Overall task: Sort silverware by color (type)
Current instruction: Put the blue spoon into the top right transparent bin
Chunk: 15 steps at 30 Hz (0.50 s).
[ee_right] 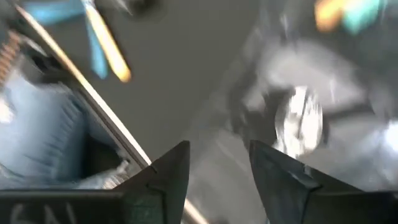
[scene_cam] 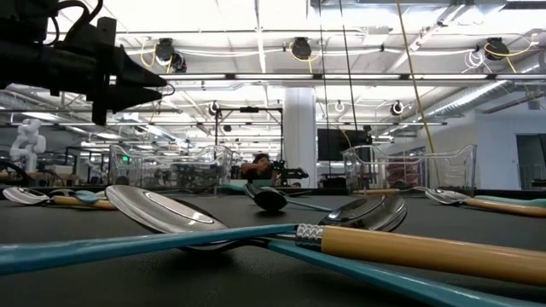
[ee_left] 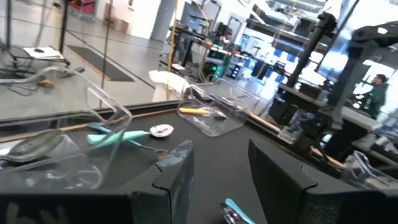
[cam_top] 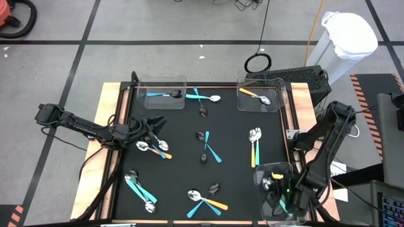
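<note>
Silverware (cam_top: 208, 149): thin glossy spoons, teal or orange handles, scattered on matte black desk (cam_top: 237, 183) | right claw (ee_right: 214, 165): blunt dark fingers apart, empty, over clear plastic bin (cam_top: 273, 189) holding spoons | left claw (cam_top: 153, 129): fingers apart, empty, spoons (cam_top: 154, 149) just beside it, another clear bin (cam_top: 161, 92) beyond

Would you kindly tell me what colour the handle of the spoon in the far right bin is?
Orange-yellow handle; the high view shows it best.
</note>
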Each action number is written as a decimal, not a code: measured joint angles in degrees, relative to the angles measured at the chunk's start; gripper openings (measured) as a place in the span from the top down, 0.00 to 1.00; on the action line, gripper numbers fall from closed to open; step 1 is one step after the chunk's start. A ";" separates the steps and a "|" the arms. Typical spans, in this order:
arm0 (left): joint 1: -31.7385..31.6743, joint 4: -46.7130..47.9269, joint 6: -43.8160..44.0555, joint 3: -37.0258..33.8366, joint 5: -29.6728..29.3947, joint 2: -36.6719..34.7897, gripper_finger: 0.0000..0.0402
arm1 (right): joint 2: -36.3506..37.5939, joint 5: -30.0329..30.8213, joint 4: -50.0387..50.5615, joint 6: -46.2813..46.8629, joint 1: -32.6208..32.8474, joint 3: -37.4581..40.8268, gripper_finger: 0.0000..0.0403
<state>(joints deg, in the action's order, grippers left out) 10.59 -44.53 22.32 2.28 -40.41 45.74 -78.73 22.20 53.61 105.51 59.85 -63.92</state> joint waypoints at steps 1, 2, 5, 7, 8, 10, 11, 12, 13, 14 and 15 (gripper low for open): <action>0.00 0.05 0.52 0.00 0.44 0.02 0.61 | 1.04 2.55 0.12 -2.01 -0.50 0.00 0.60; 0.00 0.13 1.29 0.00 0.81 0.00 0.61 | 2.00 4.97 0.38 -4.07 -1.06 0.00 0.60; 0.16 0.88 2.56 0.01 1.92 0.00 0.61 | 4.31 10.57 2.19 -9.81 -3.22 0.00 0.60; 0.52 1.64 2.91 0.00 2.59 0.02 0.61 | 5.78 12.88 3.66 -14.66 -5.37 0.00 0.60; 0.78 2.21 2.92 0.01 2.67 0.00 0.61 | 6.48 13.98 4.44 -17.10 -6.84 -0.02 0.60; 1.25 3.60 2.90 0.01 2.69 0.01 0.61 | 7.85 15.82 6.66 -21.46 -10.33 -0.02 0.60; 1.40 4.29 2.89 0.00 2.63 0.00 0.61 | 8.57 16.44 8.12 -23.53 -12.44 -0.02 0.60; 1.48 4.94 2.89 0.01 2.42 0.01 0.61 | 9.29 16.77 9.83 -25.21 -14.81 -0.02 0.60; 1.49 5.40 2.90 0.02 1.78 0.02 0.61 | 10.05 16.81 11.97 -26.73 -17.42 -0.02 0.60; 1.46 5.42 2.91 0.02 0.78 0.02 0.61 | 10.61 16.85 14.58 -27.70 -20.16 -0.02 0.60; 1.45 5.20 2.91 0.02 -0.14 0.01 0.61 | 11.00 16.92 17.05 -28.33 -23.03 -0.02 0.60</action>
<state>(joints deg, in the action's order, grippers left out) 12.04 -39.34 25.23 2.30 -40.55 45.75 -67.72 39.12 70.66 77.17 36.82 -63.94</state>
